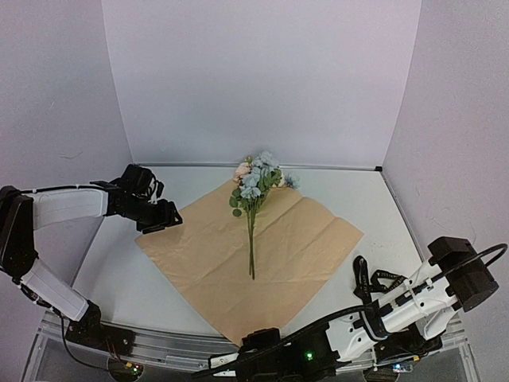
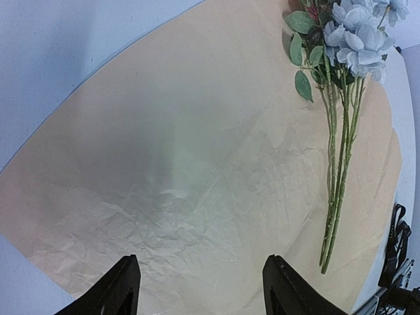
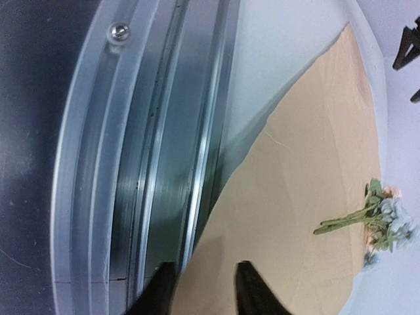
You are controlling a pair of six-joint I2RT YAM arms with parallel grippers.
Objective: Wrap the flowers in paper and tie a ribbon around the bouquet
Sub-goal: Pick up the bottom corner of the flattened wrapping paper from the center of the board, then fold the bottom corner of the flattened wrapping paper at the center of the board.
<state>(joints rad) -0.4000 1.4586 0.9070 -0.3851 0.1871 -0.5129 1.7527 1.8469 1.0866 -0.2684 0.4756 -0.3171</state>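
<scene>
While your left gripper [image 1: 163, 216] hangs wide open by the paper's [image 1: 294, 239] left corner, your right gripper [image 3: 203, 279] is narrowed. A gap shows, with the sheet's near edge in it. The flowers [image 1: 253, 208] lie mid-sheet, stems toward you, well apart from both. The right wrist and top external views show the metal rail [image 3: 131, 164] along the tabletop [image 1: 127, 270]. Can't tell if the right gripper touches the paper.

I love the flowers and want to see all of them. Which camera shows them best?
The top external view: the flowers lie whole on the paper, from blooms down to stem ends. The left wrist view is closer, but crops some blooms. The right wrist view shows them tiny, off to the side.
</scene>
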